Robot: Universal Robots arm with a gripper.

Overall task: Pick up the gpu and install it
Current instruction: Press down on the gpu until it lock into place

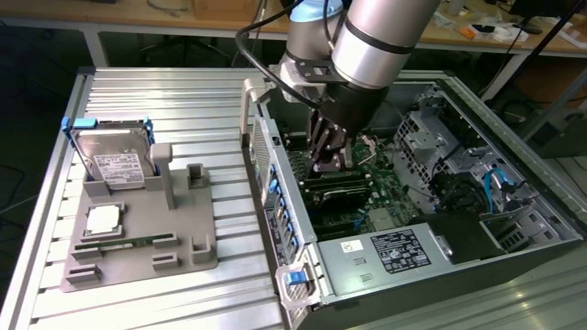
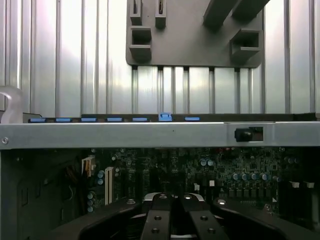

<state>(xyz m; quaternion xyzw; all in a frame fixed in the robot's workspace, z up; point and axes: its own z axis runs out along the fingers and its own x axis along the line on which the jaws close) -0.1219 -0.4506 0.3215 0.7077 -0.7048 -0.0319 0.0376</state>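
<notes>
Inside the open computer case (image 1: 513,227), your gripper (image 1: 330,163) stood low over the motherboard (image 1: 385,185), fingers (image 2: 159,220) closed together. You could not tell whether it held the gpu, nor where that card lay. Beside the case, the grey fixture (image 1: 137,234) carried the hard drive (image 1: 115,159).

Ext. view: high, angled down, mid-range, taking in the ribbed metal surface (image 1: 165,89), grey fixture tray (image 1: 137,234) at lower left and open PC case (image 1: 440,206) at right. Wrist view: close, above the case, looking down on the motherboard (image 2: 200,170), the case's rim and the tray (image 2: 190,45). Both share case, motherboard, tray, surface.
</notes>
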